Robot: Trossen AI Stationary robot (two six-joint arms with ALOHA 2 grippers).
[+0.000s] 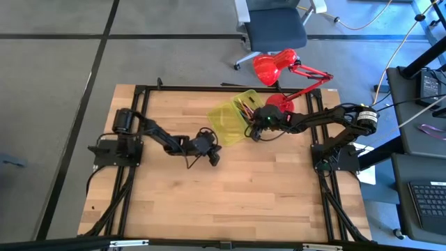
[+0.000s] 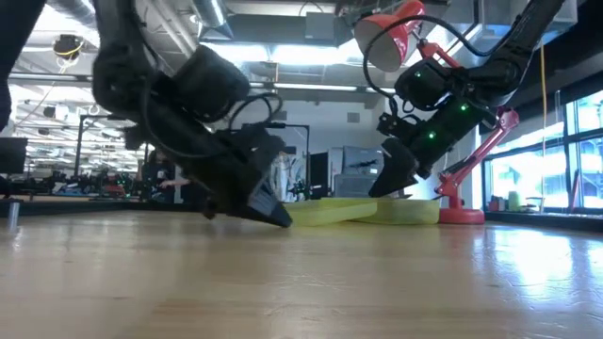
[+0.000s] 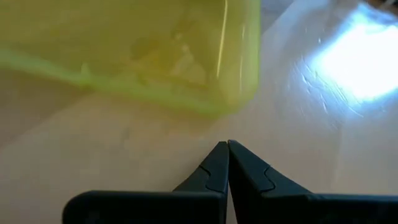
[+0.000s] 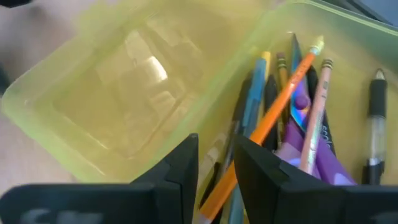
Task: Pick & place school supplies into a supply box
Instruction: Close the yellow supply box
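Two grippers near supply box [image 1: 228, 123]. Your right gripper [image 4: 214, 163], fingers slightly apart, holding nothing, hangs directly over filled half; pencils [image 4: 283, 99] and pens run lengthwise away from it. Left gripper [image 3: 227, 163], closed empty, sits on table [image 1: 265, 188] just beside empty half.

The right claw [image 4: 214, 165] hides the lower ends of the pens and pencils [image 4: 292, 99] behind it; the supply box [image 4: 124, 93] is cut off beyond.
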